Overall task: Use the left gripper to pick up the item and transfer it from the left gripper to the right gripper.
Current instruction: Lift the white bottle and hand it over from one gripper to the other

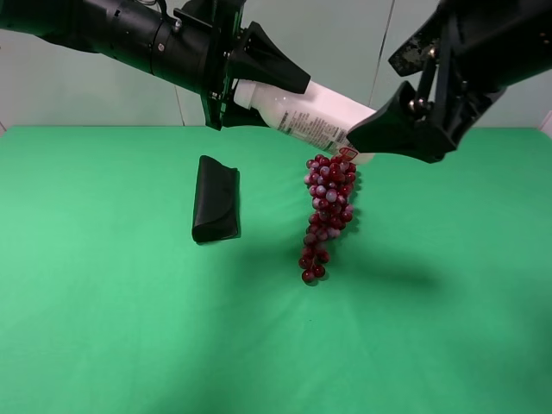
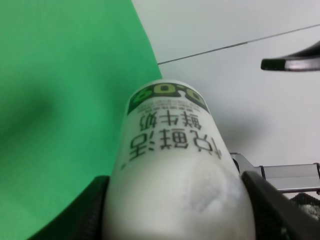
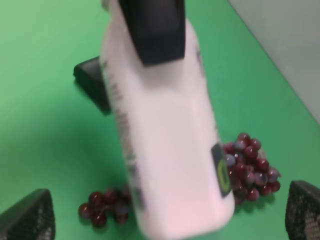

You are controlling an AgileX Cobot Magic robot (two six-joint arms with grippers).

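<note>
The item, a white bottle (image 1: 315,116) with a printed label, hangs tilted in the air above the green table. My left gripper (image 1: 263,95) is shut on it near the capped end; its black fingers (image 2: 90,210) press both sides of the bottle (image 2: 170,150). My right gripper (image 1: 371,138) is open at the bottle's base end. In the right wrist view the bottle (image 3: 165,125) lies between the wide-apart fingertips (image 3: 30,215), which do not touch it. A left finger (image 3: 152,30) shows on the bottle's top.
A bunch of red grapes (image 1: 326,211) lies on the green table (image 1: 103,328) right below the bottle. A black folded case (image 1: 216,198) lies to its left. A pale wall stands behind the table.
</note>
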